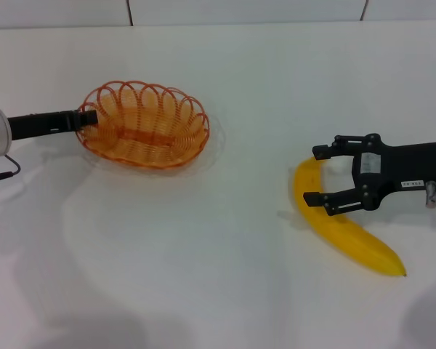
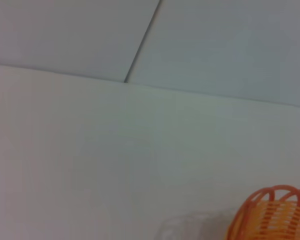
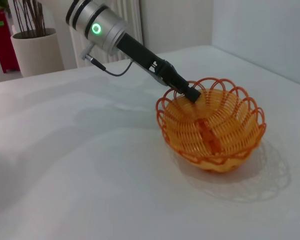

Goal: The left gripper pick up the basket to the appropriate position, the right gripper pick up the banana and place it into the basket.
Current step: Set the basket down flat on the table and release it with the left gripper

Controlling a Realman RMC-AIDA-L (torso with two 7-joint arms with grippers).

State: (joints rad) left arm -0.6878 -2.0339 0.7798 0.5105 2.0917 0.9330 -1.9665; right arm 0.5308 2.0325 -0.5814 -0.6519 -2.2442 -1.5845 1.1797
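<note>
The orange wire basket (image 1: 145,125) sits at the left of the white table. My left gripper (image 1: 87,118) reaches in from the left and is shut on the basket's near-left rim. The right wrist view shows the same grip, with the left gripper (image 3: 191,93) clamped on the rim of the basket (image 3: 215,135). A corner of the basket (image 2: 275,215) appears in the left wrist view. The yellow banana (image 1: 345,234) lies flat at the right. My right gripper (image 1: 317,174) is open, its two fingers straddling the banana's upper end.
The white table (image 1: 218,276) stretches between basket and banana. A tiled wall seam (image 1: 128,11) runs behind the table's far edge. A potted plant (image 3: 32,47) stands beyond the table in the right wrist view.
</note>
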